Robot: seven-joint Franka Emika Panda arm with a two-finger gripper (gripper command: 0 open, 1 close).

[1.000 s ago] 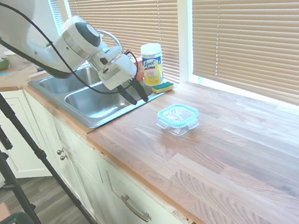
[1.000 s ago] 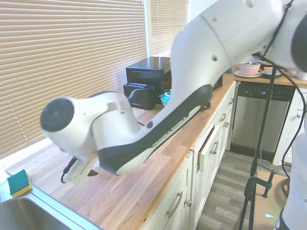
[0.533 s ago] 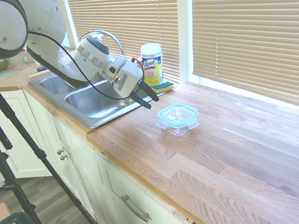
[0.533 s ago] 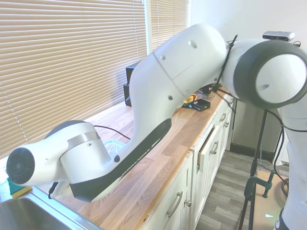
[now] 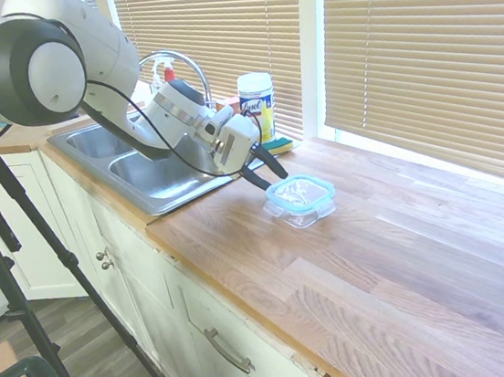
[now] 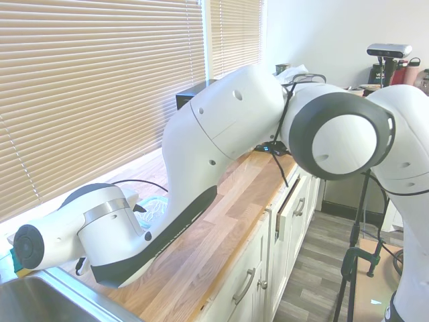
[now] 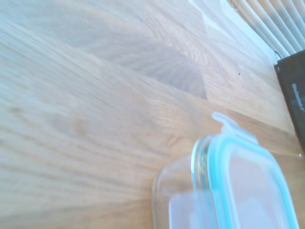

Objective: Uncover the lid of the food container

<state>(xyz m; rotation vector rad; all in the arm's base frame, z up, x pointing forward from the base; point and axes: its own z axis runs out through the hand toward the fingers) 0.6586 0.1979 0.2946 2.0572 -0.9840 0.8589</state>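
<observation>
The food container (image 5: 300, 208) sat on the wooden countertop (image 5: 399, 262) with the teal-rimmed lid (image 5: 299, 192) on it. The gripper (image 5: 270, 175) hung just beside the lid's sink-side edge, at about ten o'clock from it, its two dark fingers (image 5: 257, 180) spread apart and holding nothing. At about eleven o'clock from the container stood a yellow canister (image 5: 257, 107) labelled "Lysol", near the steel sink (image 5: 154, 173). In the wrist view one clear snap tab (image 7: 228, 125) stuck out from the lid.

tool (image 5: 272, 175) open, just beside lid (image 5: 300, 193) | lid on food container (image 5: 301, 213) | wooden counter (image 5: 407, 252)
</observation>
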